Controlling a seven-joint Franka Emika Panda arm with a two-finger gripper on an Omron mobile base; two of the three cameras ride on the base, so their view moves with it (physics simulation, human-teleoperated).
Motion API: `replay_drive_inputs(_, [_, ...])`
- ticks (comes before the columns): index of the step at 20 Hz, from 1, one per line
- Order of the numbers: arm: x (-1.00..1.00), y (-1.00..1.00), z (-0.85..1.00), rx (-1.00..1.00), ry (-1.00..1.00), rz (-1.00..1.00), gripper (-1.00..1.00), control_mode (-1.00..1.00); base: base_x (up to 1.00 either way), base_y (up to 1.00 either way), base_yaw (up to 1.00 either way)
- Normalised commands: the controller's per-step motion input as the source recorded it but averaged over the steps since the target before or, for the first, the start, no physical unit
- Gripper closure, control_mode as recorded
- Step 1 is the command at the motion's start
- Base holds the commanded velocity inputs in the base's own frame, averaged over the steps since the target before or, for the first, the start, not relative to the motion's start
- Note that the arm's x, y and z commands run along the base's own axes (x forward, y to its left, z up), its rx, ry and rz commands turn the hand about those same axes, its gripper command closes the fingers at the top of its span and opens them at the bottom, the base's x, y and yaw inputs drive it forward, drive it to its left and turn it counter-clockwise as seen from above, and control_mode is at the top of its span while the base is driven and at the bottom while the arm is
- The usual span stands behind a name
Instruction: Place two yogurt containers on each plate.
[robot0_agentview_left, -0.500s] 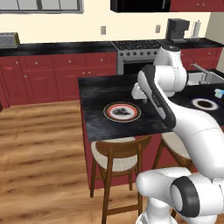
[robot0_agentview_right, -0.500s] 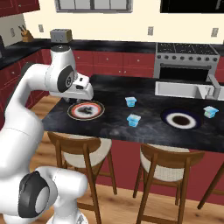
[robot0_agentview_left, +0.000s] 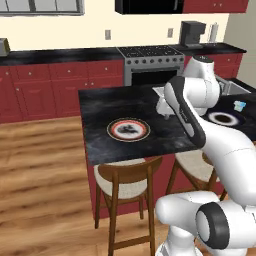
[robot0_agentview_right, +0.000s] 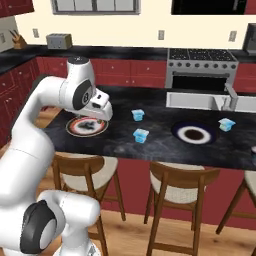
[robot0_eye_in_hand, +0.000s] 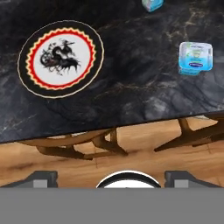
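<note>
Three yogurt containers show on the black marbled worktop (robot0_agentview_right: 150, 147). The nearest yogurt cup (robot0_eye_in_hand: 195, 58) sits just right of the red-ringed plate (robot0_eye_in_hand: 60, 58), another (robot0_agentview_right: 138, 115) lies beyond it, and a third (robot0_agentview_right: 226, 124) lies past the navy plate (robot0_agentview_right: 194, 134). They look light, thin-walled and crushable, so a gentle grip across the sides seems best. The pincer (robot0_eye_in_hand: 109, 179) hangs above with jaws apart, holding nothing. The polished worktop, with wooden stools (robot0_agentview_right: 177, 187) beneath, may let a cup slide.

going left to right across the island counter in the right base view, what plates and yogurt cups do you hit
white plate with red-orange ring → two yogurt cups at nearly the same spot across, one farther back and one nearer → dark navy plate → third yogurt cup
</note>
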Motion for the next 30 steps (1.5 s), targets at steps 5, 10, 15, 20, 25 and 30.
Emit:
replay_drive_inputs(5, [0.0, 0.0, 0.0, 0.0, 0.0, 0.0, -1.0, 1.0, 0.62, -0.55, -0.11])
replay_drive_inputs(10, [0.0, 0.0, 0.0, 0.0, 0.0, 0.0, -1.0, 1.0, 0.87, -0.29, 0.0])
replay_drive_inputs(15, [0.0, 0.0, 0.0, 0.0, 0.0, 0.0, -1.0, 1.0, 0.94, -0.19, 0.0])
replay_drive_inputs(20, [0.0, 0.0, 0.0, 0.0, 0.0, 0.0, -1.0, 1.0, 0.62, 0.19, 0.1])
replay_drive_inputs(25, [0.0, 0.0, 0.0, 0.0, 0.0, 0.0, -1.0, 1.0, 0.92, -0.14, -0.04])
replay_drive_inputs(30, [0.6, -0.3, -0.25, 0.0, 0.06, -0.02, -1.0, -1.0, 0.4, -0.13, -0.02])
